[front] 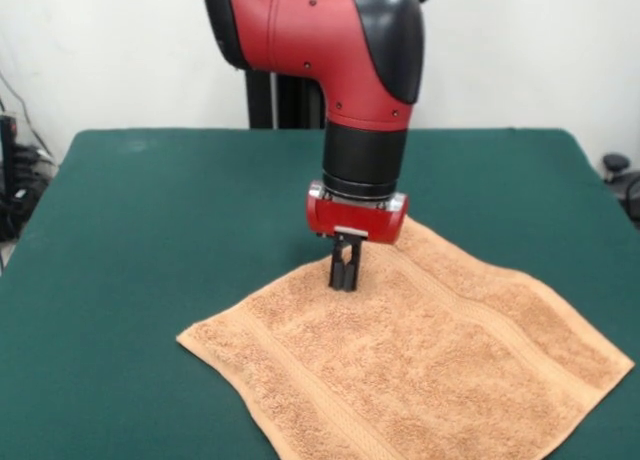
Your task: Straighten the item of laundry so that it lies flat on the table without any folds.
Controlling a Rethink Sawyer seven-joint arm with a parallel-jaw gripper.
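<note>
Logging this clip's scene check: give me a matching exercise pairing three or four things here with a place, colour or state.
Things:
1. orange-tan terry cloth towel
2. dark green felt-like table
3. robot's black hand
4. red and black arm

Descriptions:
A. comes down from above
B. tips at the towel's far edge
C. spread out, woven bands showing
D. lies under the towel

Pairs: 1-C, 2-D, 3-B, 4-A
</note>
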